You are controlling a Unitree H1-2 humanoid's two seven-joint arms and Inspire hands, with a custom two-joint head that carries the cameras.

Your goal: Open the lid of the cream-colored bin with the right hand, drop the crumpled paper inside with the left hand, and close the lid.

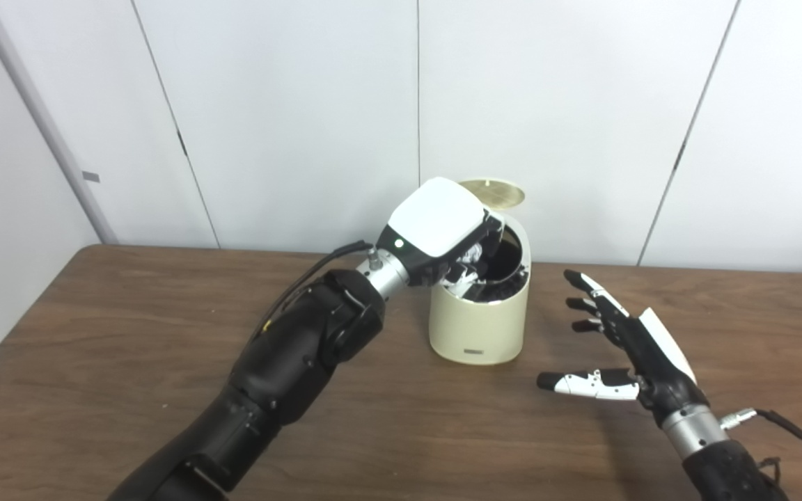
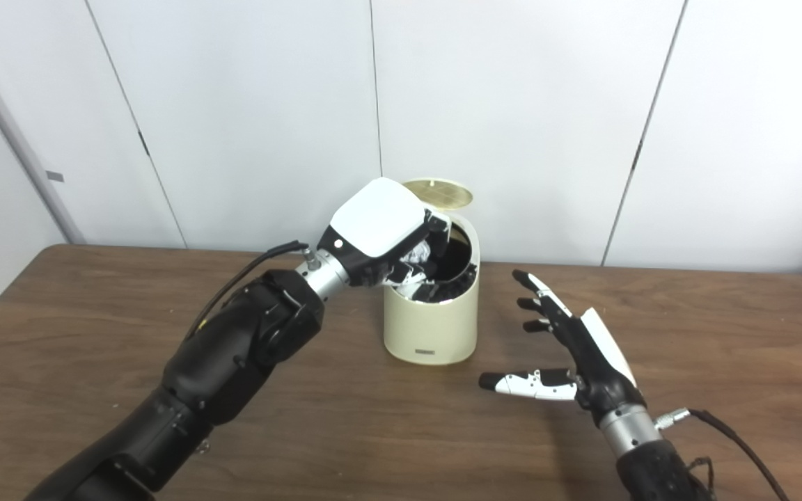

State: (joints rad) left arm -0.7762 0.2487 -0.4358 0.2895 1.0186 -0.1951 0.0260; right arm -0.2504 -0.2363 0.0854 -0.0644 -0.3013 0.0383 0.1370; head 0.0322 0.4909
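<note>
White wall panels with thin vertical seams fill the upper half of both head views; a grey strip runs diagonally down the upper left of the frame. Below them, a dark brown wood-grain table spans the whole lower half. One container on it: a cream-colored bin, round, standing upright just right of frame centre near the table's far edge, with a small dark label low on its front wall. Its lid, a gold-toned disc, is tipped up and back behind the rim, so the mouth is open and the inside shows dark. One piece of crumpled paper, whitish, sits at the mouth of the bin, under the left hand's fingers; whether it is gripped or already loose inside, cannot tell. Two hands in view. Left hand, white-backed, comes in on a black arm from the lower left and is angled down over the bin's left rim, fingers curled into the opening around the paper. Right hand is in the lower right of the frame, above the table and to the right of the bin, apart from it; fingers spread and pointing toward the bin, thumb stretched out to the left, holding nothing. One black cable trails from the right wrist.
</note>
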